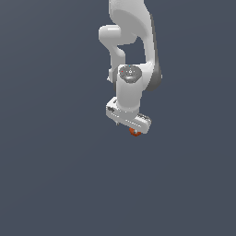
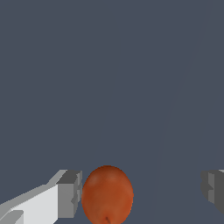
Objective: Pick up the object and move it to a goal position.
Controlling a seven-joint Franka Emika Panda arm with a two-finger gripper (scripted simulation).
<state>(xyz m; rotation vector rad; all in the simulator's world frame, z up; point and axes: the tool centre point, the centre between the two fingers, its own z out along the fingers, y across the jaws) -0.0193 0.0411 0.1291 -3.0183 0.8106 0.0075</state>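
The end effector (image 2: 140, 192) is straddling the orange-red object (image 2: 107, 194) with fingers spread open, so grasping, lifting and carrying are all remaining.

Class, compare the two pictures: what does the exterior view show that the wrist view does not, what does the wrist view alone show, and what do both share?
Only the exterior view shows the white arm reaching down over the object. Only the wrist view shows the two fingers apart, one beside the object, the other well clear of it; whether that finger touches cannot be told. Both show the orange-red object at the gripper and the plain dark grey ground.
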